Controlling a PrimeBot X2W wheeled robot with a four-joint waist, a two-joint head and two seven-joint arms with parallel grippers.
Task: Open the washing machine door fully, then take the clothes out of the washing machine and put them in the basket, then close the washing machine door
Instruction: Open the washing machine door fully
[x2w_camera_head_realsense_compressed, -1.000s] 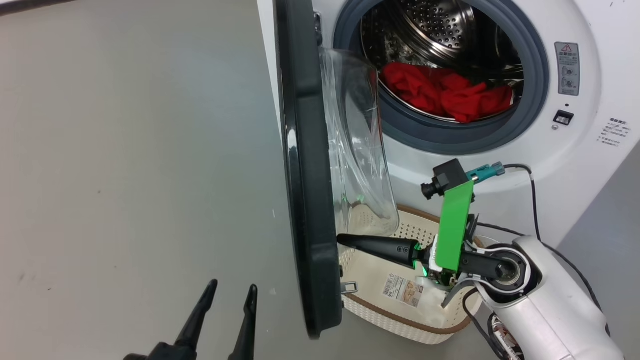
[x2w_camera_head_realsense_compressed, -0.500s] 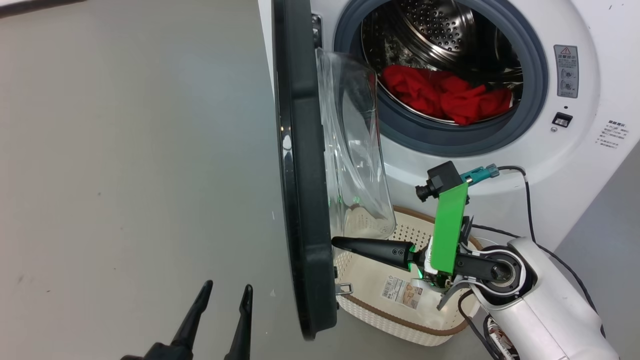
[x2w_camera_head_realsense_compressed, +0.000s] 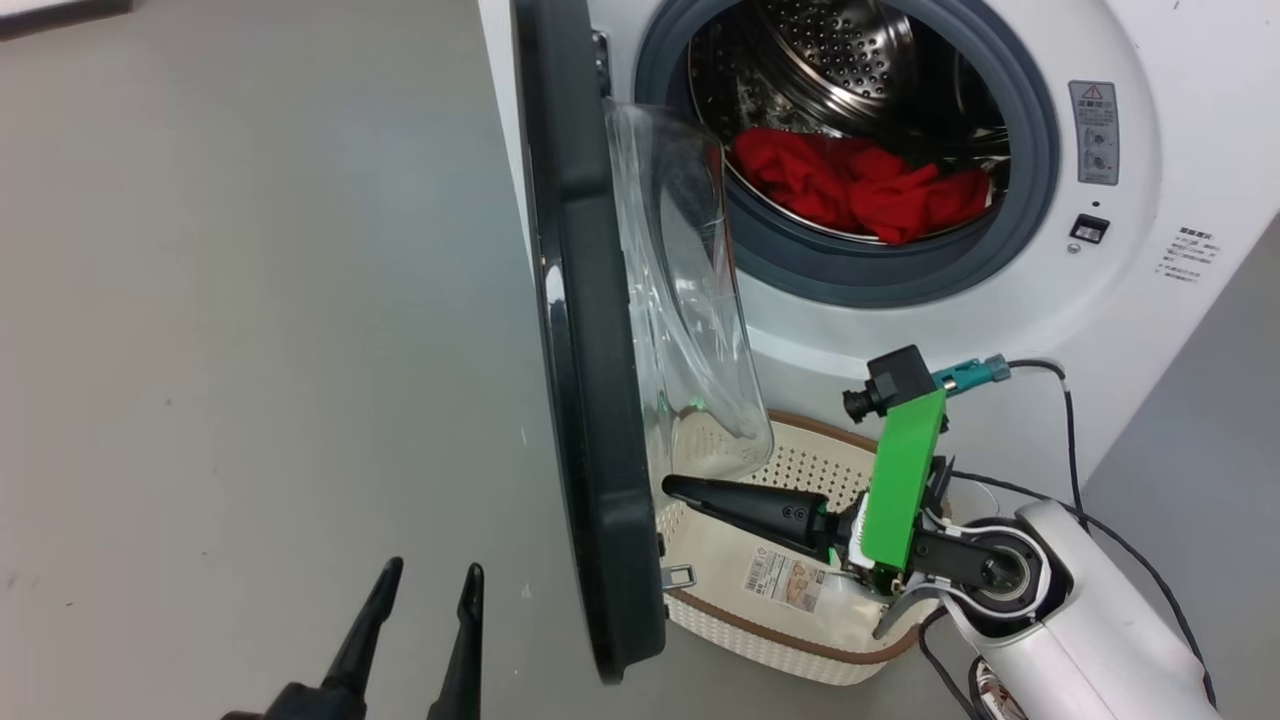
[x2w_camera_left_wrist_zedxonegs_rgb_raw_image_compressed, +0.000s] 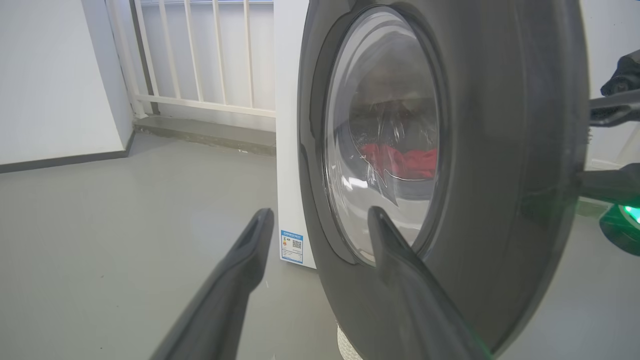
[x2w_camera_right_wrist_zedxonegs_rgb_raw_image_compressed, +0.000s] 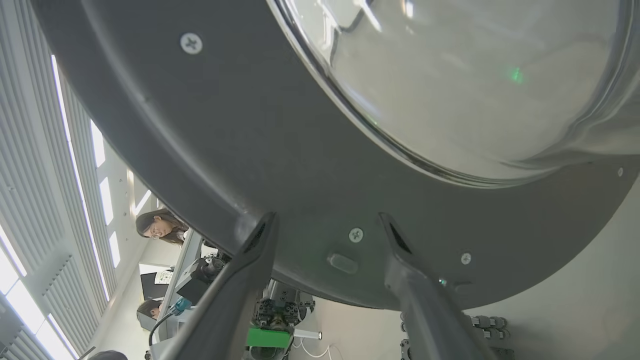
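Right, at that moment your door (x2w_camera_head_realsense_compressed: 585, 400) stood swung out from the washing machine (x2w_camera_head_realsense_compressed: 1150, 330), edge-on to the head camera. It ran from 12 o'clock down to 6 o'clock through the middle of that view, with its glass bowl (x2w_camera_head_realsense_compressed: 680, 300) bulging toward 3 o'clock. The mouth of the machine lay open at 1 o'clock, and the red clothes (x2w_camera_head_realsense_compressed: 860, 190) sat heaped low in the steel drum (x2w_camera_head_realsense_compressed: 840, 50), none of them out.

The basket (x2w_camera_head_realsense_compressed: 790, 635) was on the floor (x2w_camera_head_realsense_compressed: 250, 300) at 5 o'clock, right below the mouth and tucked against the door's lower inner side. It held nothing but its paper label (x2w_camera_head_realsense_compressed: 785, 580).

Your right gripper (x2w_camera_head_realsense_compressed: 690, 490) hung over the basket at 5 o'clock, lying level and pointing toward 9 o'clock at the door's inner rim, a green plate (x2w_camera_head_realsense_compressed: 900, 480) standing on its wrist. From its own wrist camera the right gripper (x2w_camera_right_wrist_zedxonegs_rgb_raw_image_compressed: 327, 216) had its fingers spread apart with nothing between them, aimed at the door (x2w_camera_right_wrist_zedxonegs_rgb_raw_image_compressed: 250, 150) just under the glass; you could not tell whether the tips touched it.

Your left gripper (x2w_camera_head_realsense_compressed: 432, 566) waited at 7 o'clock on the door's outer side, well apart from it, fingers spread and empty. Its wrist camera looked past the left gripper (x2w_camera_left_wrist_zedxonegs_rgb_raw_image_compressed: 320, 212) at the door (x2w_camera_left_wrist_zedxonegs_rgb_raw_image_compressed: 500, 150), where the clothes (x2w_camera_left_wrist_zedxonegs_rgb_raw_image_compressed: 400, 160) showed red through the window.
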